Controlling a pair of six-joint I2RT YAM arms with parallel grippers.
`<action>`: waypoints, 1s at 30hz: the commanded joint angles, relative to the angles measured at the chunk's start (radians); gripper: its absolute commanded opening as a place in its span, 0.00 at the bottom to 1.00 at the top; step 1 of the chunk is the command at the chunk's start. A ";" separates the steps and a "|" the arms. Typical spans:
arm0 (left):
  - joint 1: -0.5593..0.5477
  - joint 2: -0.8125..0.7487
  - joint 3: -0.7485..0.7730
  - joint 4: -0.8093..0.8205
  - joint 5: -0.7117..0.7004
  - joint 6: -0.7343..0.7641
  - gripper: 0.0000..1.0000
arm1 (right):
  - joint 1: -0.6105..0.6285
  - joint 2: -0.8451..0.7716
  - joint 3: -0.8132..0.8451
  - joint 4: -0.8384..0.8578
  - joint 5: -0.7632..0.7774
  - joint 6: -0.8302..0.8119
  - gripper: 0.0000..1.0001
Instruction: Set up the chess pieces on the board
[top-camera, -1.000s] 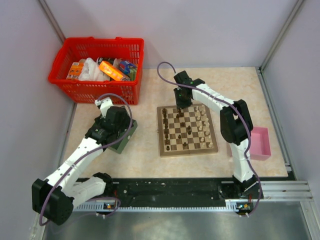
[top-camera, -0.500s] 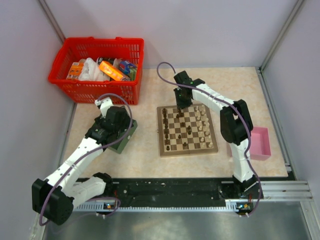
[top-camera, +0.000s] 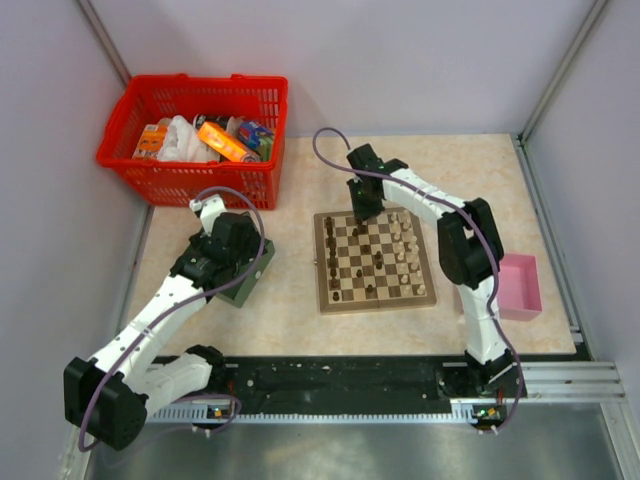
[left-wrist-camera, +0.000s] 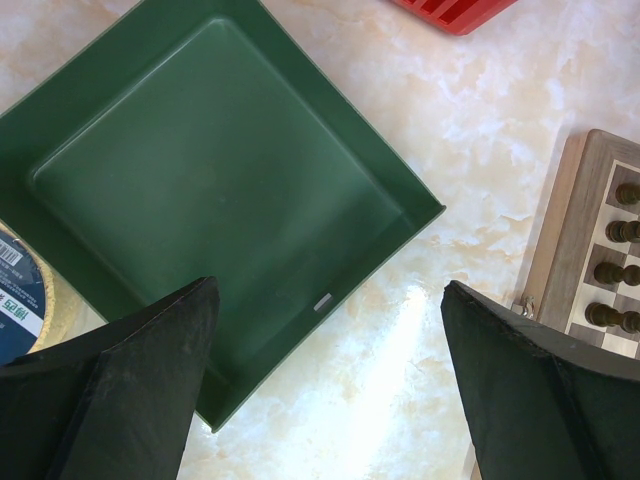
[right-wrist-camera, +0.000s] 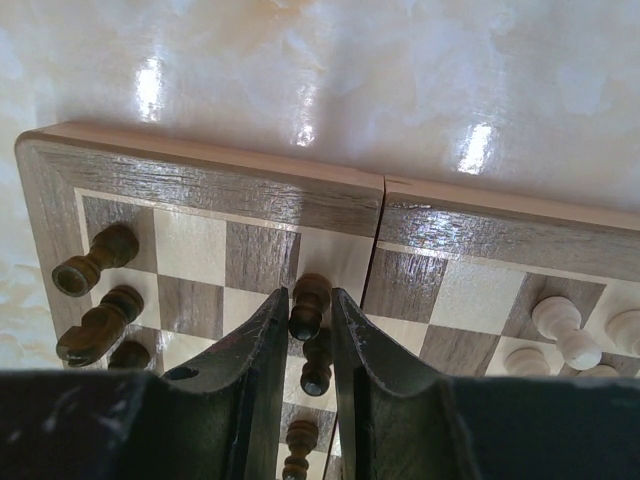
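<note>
Overhead, top cam: board (top-camera: 375, 303) right of table ctr. Dark pieces (top-camera: 333, 262) mostly down its left side, cream pieces (top-camera: 405, 240) on the right, a few dark ones mid-board. R gripper (top-camera: 362, 216) down at board's far edge, left of the middle. Red basket (top-camera: 200, 172) far left w/ packets (top-camera: 222, 140); print too small to read. Pink box (top-camera: 522, 285) near board's right side, partly hid by R arm. Green tray (top-camera: 250, 288) left of board, partly under L arm. Bare table (top-camera: 290, 320) between tray and board, beyond board's far edge and along its near side.

L wrist cam: L gripper (left-wrist-camera: 328, 300) spread wide over tray's corner and bare marble. Round item (left-wrist-camera: 15, 290) at lower-left frame edge, just outside the tray's rim: dark blue label w/ barcode and white chars, cut off, not legible. Board's border at right w/ a file of dark pieces. Strip of open marble between tray rim and board.

R wrist cam: fingers (right-wrist-camera: 250, 370) closed on one dark piece (right-wrist-camera: 308, 300) in the far row, just left of hinge seam (right-wrist-camera: 378, 235). More dark pieces by left corner, cream ones at right. Tan border, then open table past it.
</note>
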 joint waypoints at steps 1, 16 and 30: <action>0.004 0.001 0.023 0.021 -0.004 -0.007 0.98 | -0.008 0.023 0.005 0.015 -0.005 -0.013 0.24; 0.004 0.010 0.029 0.024 0.004 -0.009 0.97 | -0.008 -0.008 0.024 0.022 0.000 -0.030 0.29; 0.004 0.016 0.039 0.024 0.006 -0.001 0.97 | -0.005 -0.019 0.033 0.028 0.015 -0.028 0.24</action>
